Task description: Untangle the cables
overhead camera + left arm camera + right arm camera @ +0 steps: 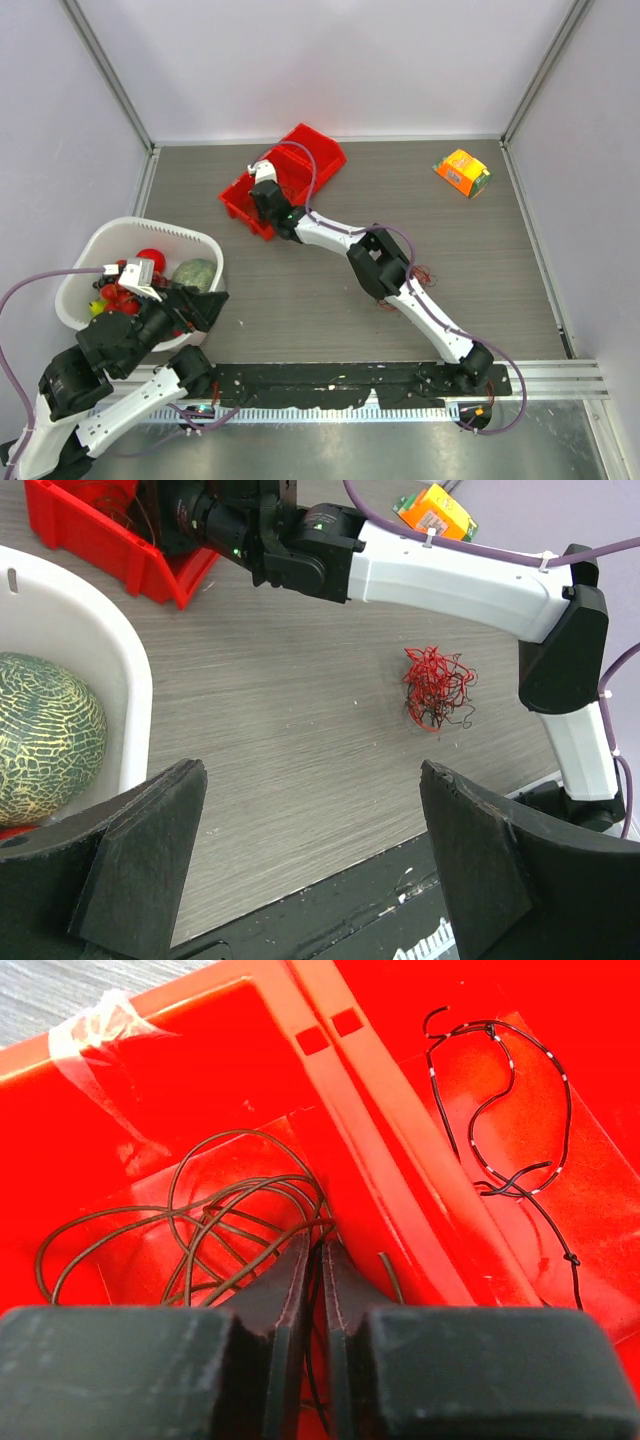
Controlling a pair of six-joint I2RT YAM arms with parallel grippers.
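- Grey wood-grain laminate covers the table [300, 300] you are working on. Pale, plain walls [330, 60] close it in on the left, far and right sides.
- At 11 o'clock from the table's middle sits the red bin [325, 155], skewed to the table edges. At 2 o'clock, near the far right corner, lies an orange box [462, 172].
- At 9 o'clock a white basket [180, 232] holds a netted melon [40, 735] and some red items.
- Your right gripper [313, 1250] is down in the bin, fingers pressed together and pinching strands of the dark brown cable [220, 1190], which is looped in one compartment.
- Past the divider, in the next compartment, a black cable [510, 1110] with pale bands lies loose — nothing touches it.
- A red-and-dark tangle [438, 688] rests on the bare table at about 4 o'clock, just beside the elbow of the right arm [450, 575].
- Your left gripper [310, 850] hangs above the table beside the basket, fingers spread wide, holding nothing.
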